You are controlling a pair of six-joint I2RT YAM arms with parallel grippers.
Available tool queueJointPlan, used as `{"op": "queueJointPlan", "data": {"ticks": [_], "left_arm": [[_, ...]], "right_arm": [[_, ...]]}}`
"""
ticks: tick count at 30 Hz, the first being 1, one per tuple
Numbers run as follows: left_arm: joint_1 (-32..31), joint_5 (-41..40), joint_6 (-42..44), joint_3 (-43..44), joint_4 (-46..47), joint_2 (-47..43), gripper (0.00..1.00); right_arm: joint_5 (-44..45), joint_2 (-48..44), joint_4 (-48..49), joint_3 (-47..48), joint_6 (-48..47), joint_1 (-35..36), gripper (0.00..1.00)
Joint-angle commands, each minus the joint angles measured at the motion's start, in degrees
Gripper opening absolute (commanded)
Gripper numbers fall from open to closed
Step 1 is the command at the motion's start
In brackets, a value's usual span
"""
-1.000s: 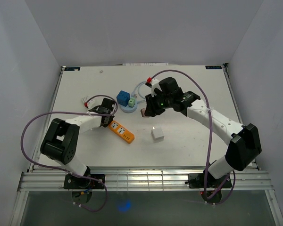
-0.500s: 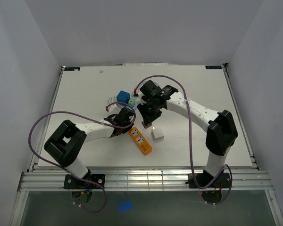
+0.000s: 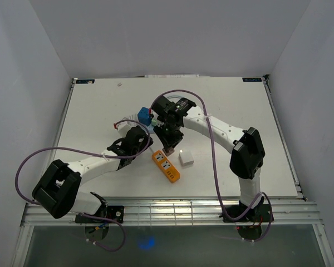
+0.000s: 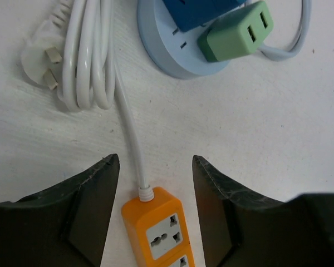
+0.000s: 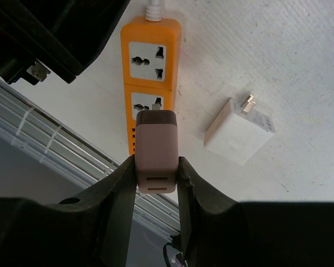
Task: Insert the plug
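The right wrist view shows the right end effector (image 5: pixel 156 169) clamped on the pinkish plug (image 5: pixel 156 139), above the orange power strip (image 5: pixel 151 61). The left wrist view shows the left end effector (image 4: pixel 153 167) apart, straddling the strip's corded end.

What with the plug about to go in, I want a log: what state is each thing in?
Power strip, flat, visible sockets empty.
Plug, held over the strip, not inserted.
Right pincer, shut on the plug.
Left pincer, open, astride the strip's cord end.
White charger, loose on its side, prongs bare.
Green adapter, plugged into the round hub.
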Motion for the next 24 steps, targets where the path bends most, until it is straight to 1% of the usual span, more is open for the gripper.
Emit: {"op": "queueJointPlan", "data": {"ticks": [1, 4, 5, 7, 10, 17, 21, 24], "left_arm": [[1.3, 1.2, 1.9, -1.4, 2.9, -1.7, 0.66], [2.6, 3.2, 3.5, -3.7, 4.9, -2.7, 0.65], [3.5, 3.6, 3.8, -4.4, 5.5, -3.1, 0.63], [4.3, 5.9, 5.1, -6.9, 8.4, -4.3, 0.62], [5.4, 7.0, 6.4, -8.9, 9.9, -5.2, 0.60], [5.9, 7.2, 6.7, -10.7, 11.1, -6.5, 0.55], [5.9, 7.2, 7.1, -11.1, 11.7, -6.7, 0.49], [5.9, 7.9, 7.3, -11.8, 12.9, -7.0, 0.48]], "right_arm": [[1.0, 2.8, -4.7, 5.2, 1.4, 1.0, 0.08], [2.3, 6.3, -7.7, 9.6, 0.7, 2.0, 0.08], [2.4, 7.8, -8.1, 10.3, 0.5, 2.1, 0.08], [3.0, 9.0, -8.4, 11.5, 0.5, 2.1, 0.08], [3.4, 10.0, -9.4, 12.5, 0.5, 2.1, 0.08], [2.5, 13.0, -9.4, 15.4, 0.8, 2.3, 0.08], [2.4, 14.6, -9.6, 16.5, 0.6, 2.4, 0.08], [2.2, 15.2, -9.3, 17.1, 0.5, 2.4, 0.08]]}}
